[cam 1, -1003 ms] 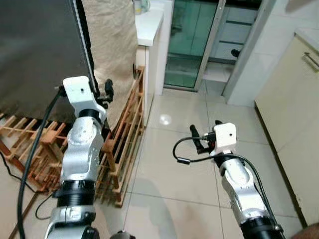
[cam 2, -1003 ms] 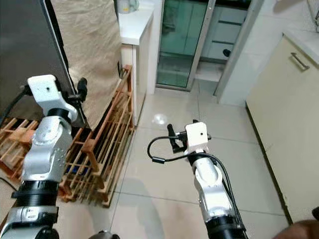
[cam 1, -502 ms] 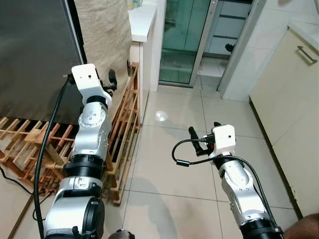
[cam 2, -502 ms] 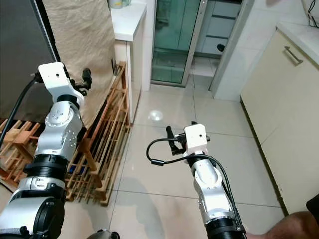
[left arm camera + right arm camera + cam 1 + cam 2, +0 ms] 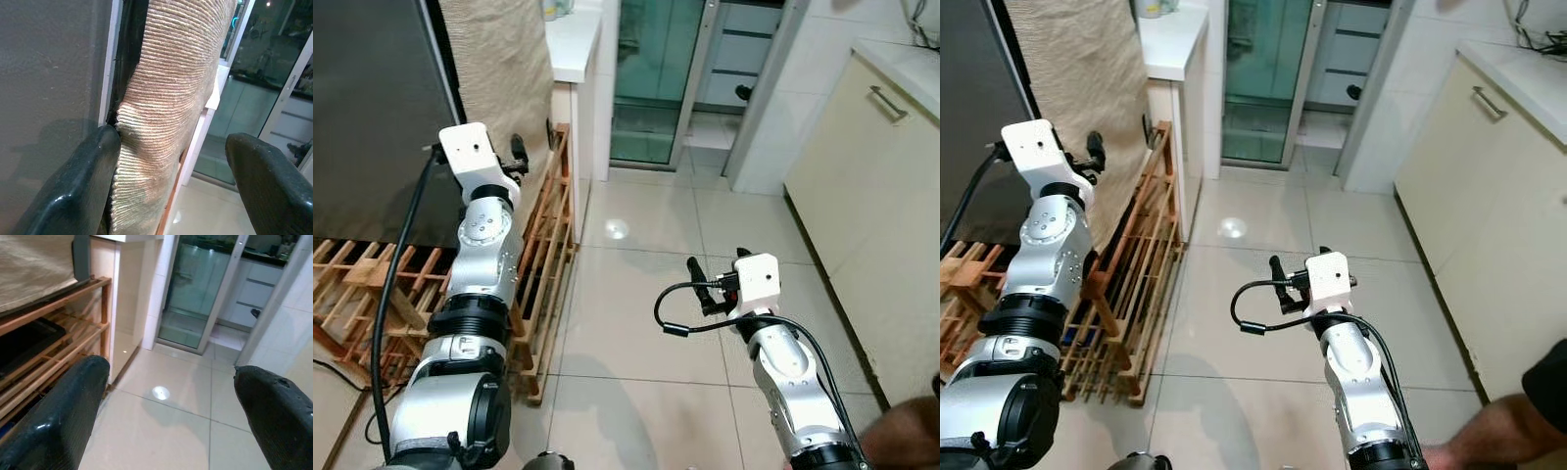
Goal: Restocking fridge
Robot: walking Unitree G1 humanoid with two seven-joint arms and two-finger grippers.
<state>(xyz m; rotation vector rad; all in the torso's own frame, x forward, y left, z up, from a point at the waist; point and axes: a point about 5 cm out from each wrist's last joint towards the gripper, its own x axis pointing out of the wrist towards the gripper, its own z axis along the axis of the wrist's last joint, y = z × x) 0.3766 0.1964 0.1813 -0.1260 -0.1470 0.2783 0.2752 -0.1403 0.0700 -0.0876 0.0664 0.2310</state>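
Fingers of our left gripper [image 5: 171, 181] spread wide at the fridge door [image 5: 372, 108] edge, seemingly to open it; right gripper [image 5: 171, 406] waits open, empty.

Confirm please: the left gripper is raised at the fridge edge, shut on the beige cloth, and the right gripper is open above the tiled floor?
Not quite. The left gripper is open, not shut on the beige cloth, as the left wrist view shows. The rest holds: fridge edge, right gripper open above the tiled floor.
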